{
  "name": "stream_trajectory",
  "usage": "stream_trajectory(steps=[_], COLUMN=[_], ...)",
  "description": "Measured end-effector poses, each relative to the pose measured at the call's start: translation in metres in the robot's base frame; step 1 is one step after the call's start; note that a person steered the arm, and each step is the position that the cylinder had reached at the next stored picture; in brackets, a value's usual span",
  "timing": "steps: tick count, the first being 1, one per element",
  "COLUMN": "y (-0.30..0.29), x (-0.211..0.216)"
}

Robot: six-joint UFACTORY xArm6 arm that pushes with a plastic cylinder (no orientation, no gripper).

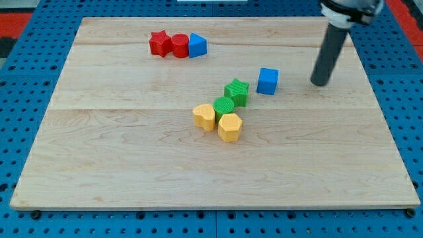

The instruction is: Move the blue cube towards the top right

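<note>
Nearest the view's bottom, down and to the left of the blue cube (268,80), two yellow blocks (205,116) (229,127) sit touching on the tabletop (99,165). A green round block (224,106) is just above them. Closer to the cube, just beside its lower-left corner but apart from it, stands a green star (236,91).

The cube itself lies right of the tabletop's middle. It is a small bright-blue block, sitting flat, with a lit top face and one darker side face turned to the camera.

My tip (320,84) rests to the cube's right, at about its level and apart from it. That is the wrong side. As I judge it, a push toward the top right must start from the cube's lower left, so I have to go round it and slip into the narrow gap by the green star. I carry no hand, only a bare rod, so nothing opens or closes.

Farthest off, up and well left of the cube, a red star (158,43), a red round block (179,45) and a second blue block (197,45) stand in a touching row.
</note>
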State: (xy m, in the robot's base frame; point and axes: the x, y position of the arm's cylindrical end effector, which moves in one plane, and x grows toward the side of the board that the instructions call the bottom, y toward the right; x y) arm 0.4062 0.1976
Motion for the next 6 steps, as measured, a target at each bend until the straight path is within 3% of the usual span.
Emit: stream_trajectory(steps=[1, 2, 5, 6], y=[-0.025, -0.069, -0.138, -0.132], x=[0.042, 0.037, -0.093, -0.090])
